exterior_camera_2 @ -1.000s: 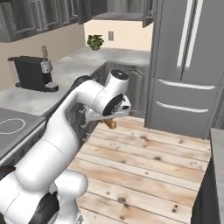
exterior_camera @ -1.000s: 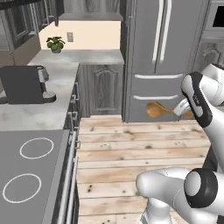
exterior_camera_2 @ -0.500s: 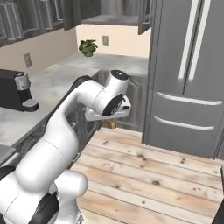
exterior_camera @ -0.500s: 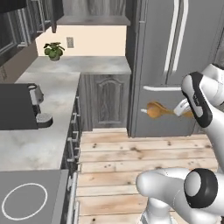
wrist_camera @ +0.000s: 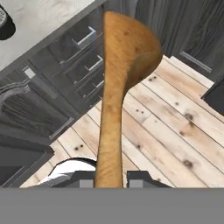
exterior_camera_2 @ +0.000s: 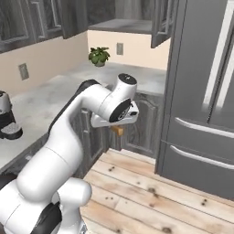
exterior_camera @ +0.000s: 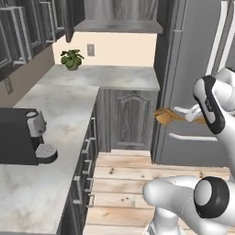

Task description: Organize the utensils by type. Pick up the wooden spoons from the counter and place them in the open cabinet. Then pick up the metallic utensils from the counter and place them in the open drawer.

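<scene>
One tall grey refrigerator fills the right of the scene, its long pale handles running upright and a drawer front low down. To its left the L-shaped counter of pale marbled stone runs along the left wall and turns across the far wall, over grey wood-grain cabinet fronts with silver bar handles. Above the far run hangs the cabinet, dark grey wood-grain, its doors swung open and its flat grey shelf showing at the bottom. A pale plank floor lies between counter and refrigerator.

On the near left of the counter stands a black coffee machine with a round drip tray. At the far corner of the counter, against the cream wall, sits a small potted plant, and a wall socket is just right of it.

The white arm reaches over the floor in front of the refrigerator. Its gripper has the two dark fingertips drawn in close on either side of the handle of a wooden spoon, so the spoon is clamped between them. In the left base view the spoon lies roughly level, bowl pointing left towards the corner base cabinet, in the air well apart from the counter and well below the open cabinet.
</scene>
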